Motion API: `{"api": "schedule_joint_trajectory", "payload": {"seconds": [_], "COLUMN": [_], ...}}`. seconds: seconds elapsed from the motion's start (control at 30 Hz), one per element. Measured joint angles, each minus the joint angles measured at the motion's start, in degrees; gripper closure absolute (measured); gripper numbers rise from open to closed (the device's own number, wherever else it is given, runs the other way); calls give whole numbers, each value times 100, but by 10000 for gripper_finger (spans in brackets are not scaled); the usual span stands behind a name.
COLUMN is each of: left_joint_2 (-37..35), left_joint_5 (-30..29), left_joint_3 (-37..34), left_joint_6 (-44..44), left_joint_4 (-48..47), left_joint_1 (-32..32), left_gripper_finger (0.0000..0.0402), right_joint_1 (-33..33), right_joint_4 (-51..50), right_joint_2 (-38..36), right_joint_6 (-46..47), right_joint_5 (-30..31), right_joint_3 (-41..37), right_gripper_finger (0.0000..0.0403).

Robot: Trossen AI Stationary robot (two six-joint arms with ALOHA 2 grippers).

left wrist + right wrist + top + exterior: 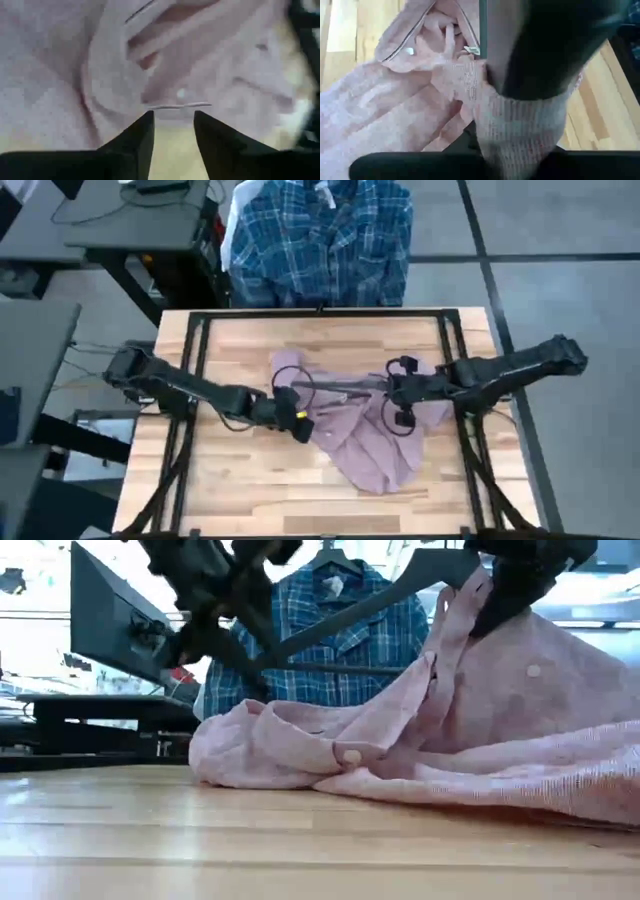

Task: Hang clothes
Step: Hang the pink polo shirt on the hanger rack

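Wooden table [220,490] under everything, and on it the pink shirt [370,442] lies crumpled, spread below and between the two grippers. Beyond the table's far edge the plaid shirt [320,242] hangs on its hanger, well apart from both arms. The right gripper [392,392] sits over the pink shirt's upper part, its fingers together — pinched on a fold of the pink cloth that wraps up around them, with a dark hanger [370,602] lifted in the fabric beside it. The left gripper [172,122] is at the shirt's near-left edge, fingers [137,140] apart with bare table between them, the cloth's hem just past their tips.
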Motion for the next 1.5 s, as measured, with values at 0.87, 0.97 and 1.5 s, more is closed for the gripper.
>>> {"api": "schedule_joint_trajectory", "payload": {"seconds": [0.87, 0.97, 1.5], "left_joint_2": [753, 1057, 379], "left_joint_5": [-103, 212, -96], "left_joint_3": [294, 295, 304], "left_joint_6": [201, 284, 959], "left_joint_4": [-779, -354, -2246], "left_joint_1": [713, 673, 766], "left_gripper_finger": [281, 281, 401], "right_joint_1": [-11, -7, 271], "right_joint_4": [86, 103, -243], "right_joint_2": [6, 6, 4], "right_joint_6": [403, 403, 376], "right_joint_5": [-21, -25, -285], "right_joint_3": [2, 6, 4], "right_gripper_finger": [385, 385, 385]}}
